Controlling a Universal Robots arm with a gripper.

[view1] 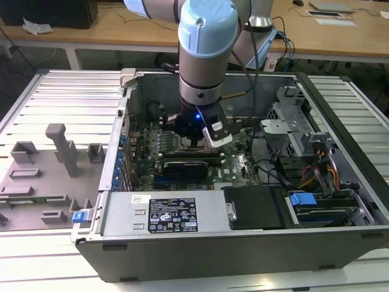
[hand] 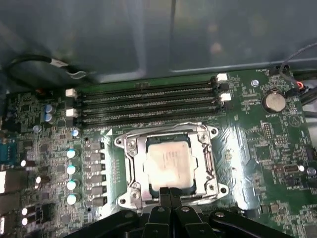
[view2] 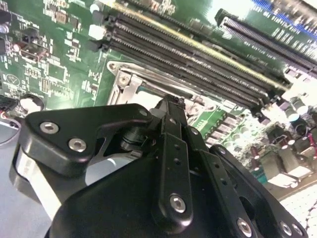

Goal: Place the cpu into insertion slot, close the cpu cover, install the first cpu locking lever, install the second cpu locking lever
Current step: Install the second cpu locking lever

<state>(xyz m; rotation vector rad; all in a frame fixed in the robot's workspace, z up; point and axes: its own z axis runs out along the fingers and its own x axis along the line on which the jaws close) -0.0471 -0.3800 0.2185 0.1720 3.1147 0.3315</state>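
Observation:
The cpu (hand: 168,161), a silver-grey square chip, lies flat in the insertion slot (hand: 130,191) on the green motherboard. The cpu cover (hand: 204,148), a silver frame, lies down around it, and the chip shows through its window. My gripper (hand: 166,194) is shut, its two black fingers pressed together with nothing between them. The tips sit at the socket's edge nearest the gripper, just over the cover's rim. In the second wrist view the fingertips (view2: 169,103) sit at the socket's metal frame (view2: 130,84). From outside, the gripper (view1: 196,143) hangs low inside the open computer case.
Long black memory slots (hand: 148,101) run beside the socket, with a coin cell (hand: 273,101) and capacitors (hand: 72,168) nearby. In the exterior view a black card (view1: 185,164), cables (view1: 267,164) and drive bays (view1: 304,134) crowd the case. A grey fixture tray (view1: 42,176) lies at the exterior view's left.

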